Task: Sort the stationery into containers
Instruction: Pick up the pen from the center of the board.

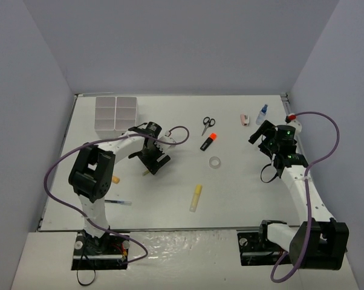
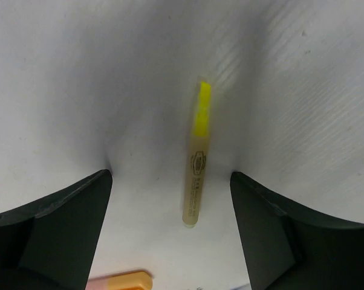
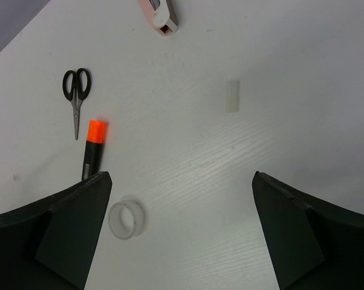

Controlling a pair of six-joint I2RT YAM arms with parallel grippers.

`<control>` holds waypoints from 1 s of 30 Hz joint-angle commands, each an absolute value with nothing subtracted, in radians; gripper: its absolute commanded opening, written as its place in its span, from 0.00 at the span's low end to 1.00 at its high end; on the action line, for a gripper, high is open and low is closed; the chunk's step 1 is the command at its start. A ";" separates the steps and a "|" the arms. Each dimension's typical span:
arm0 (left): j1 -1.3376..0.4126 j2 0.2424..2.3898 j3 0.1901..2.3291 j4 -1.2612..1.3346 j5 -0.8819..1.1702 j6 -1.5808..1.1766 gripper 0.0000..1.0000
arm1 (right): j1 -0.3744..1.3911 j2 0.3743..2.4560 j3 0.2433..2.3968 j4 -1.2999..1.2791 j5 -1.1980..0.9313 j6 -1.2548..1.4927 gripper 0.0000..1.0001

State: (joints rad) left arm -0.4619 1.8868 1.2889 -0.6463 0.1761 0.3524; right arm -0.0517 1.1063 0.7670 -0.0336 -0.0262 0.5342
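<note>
The white six-compartment organizer tray (image 1: 115,113) stands at the far left. My left gripper (image 1: 152,159) is open and hovers low over a thin yellowish pen-like stick (image 2: 197,163), which lies between its fingers (image 2: 170,181) untouched. My right gripper (image 1: 262,134) is open and empty (image 3: 181,181). In front of it lie black-handled scissors (image 3: 77,90), an orange-black marker (image 3: 94,148), a clear tape ring (image 3: 127,219) and a pink piece (image 3: 159,15). A yellow stick (image 1: 196,197) lies mid-table. A blue-capped bottle (image 1: 263,112) stands at the far right.
A small orange piece (image 1: 115,179) lies by the left arm and shows at the bottom of the left wrist view (image 2: 118,281). A thin blue pen (image 1: 118,202) lies near the left base. A small clear cylinder (image 3: 231,96) lies ahead of the right gripper.
</note>
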 commanded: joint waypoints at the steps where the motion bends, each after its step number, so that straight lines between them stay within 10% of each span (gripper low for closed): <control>1: -0.463 1.918 1.308 -0.568 0.209 0.317 0.73 | -0.057 1.089 0.803 0.014 -0.003 0.516 1.00; 14: -0.465 1.909 1.276 -0.663 0.293 0.331 0.00 | -0.058 1.219 0.810 0.015 0.011 0.506 0.89; 23: -0.429 1.731 1.329 -0.694 0.435 0.279 0.00 | -0.090 1.496 0.980 -0.033 0.077 0.461 0.33; 30: -0.367 1.585 1.365 -0.703 0.473 0.258 0.00 | -0.102 1.761 1.150 -0.111 0.129 0.428 0.39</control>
